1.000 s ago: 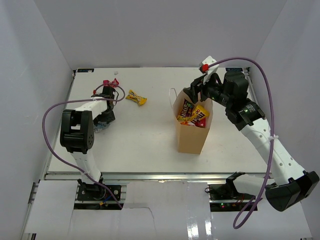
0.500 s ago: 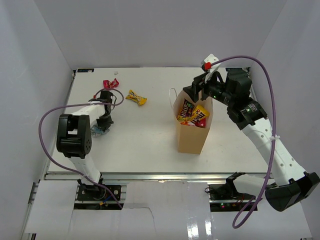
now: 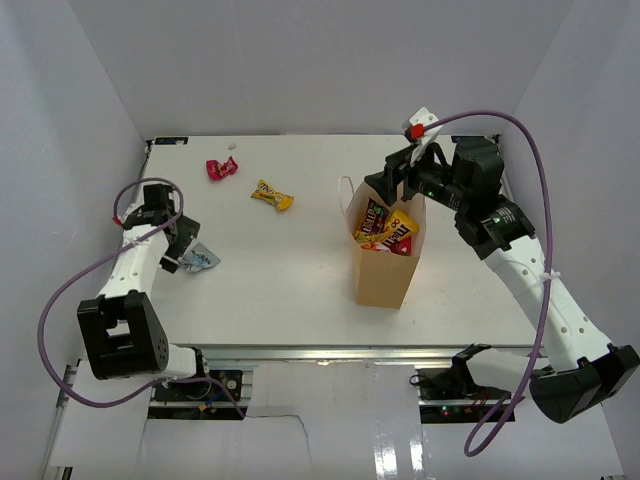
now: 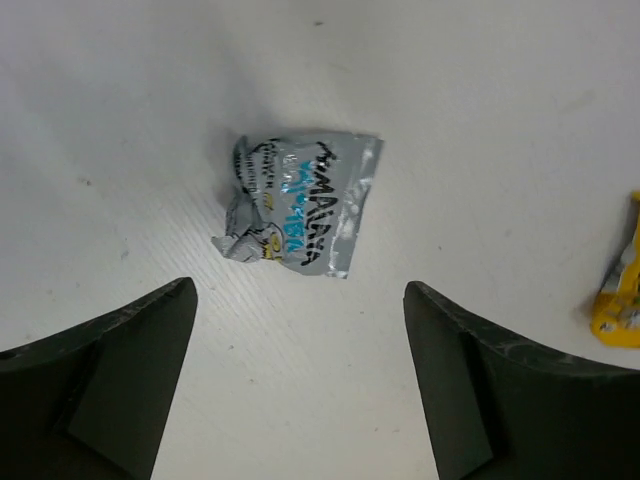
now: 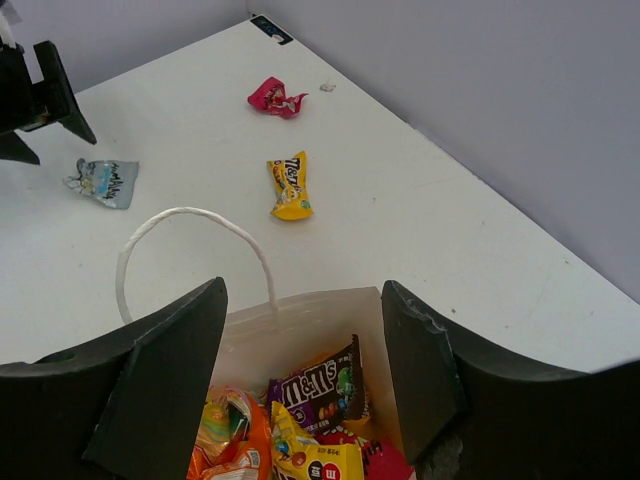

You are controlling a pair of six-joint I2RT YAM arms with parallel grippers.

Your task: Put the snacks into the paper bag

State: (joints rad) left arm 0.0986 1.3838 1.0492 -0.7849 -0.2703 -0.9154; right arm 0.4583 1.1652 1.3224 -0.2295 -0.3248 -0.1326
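Note:
The tan paper bag (image 3: 385, 272) stands upright mid-table with several snacks (image 3: 386, 230) inside it. My right gripper (image 3: 398, 182) hovers open over the bag's far rim (image 5: 300, 312); nothing is between its fingers, and below it I see a purple packet (image 5: 322, 385) and a yellow one (image 5: 325, 460). A silver packet (image 4: 300, 205) lies flat on the table just ahead of my left gripper (image 4: 298, 292), which is open and not touching it. A yellow packet (image 3: 272, 195) and a red packet (image 3: 220, 168) lie loose farther back.
The bag's white loop handle (image 5: 190, 215) arches up on its left side. White walls (image 3: 90, 130) close in the table on the left, back and right. The purple cable (image 3: 60, 310) of the left arm loops out past the table's left edge.
The left arm has swung its elbow down toward the near left, and its gripper has drawn back left off the silver packet and opened. The right arm has barely moved.

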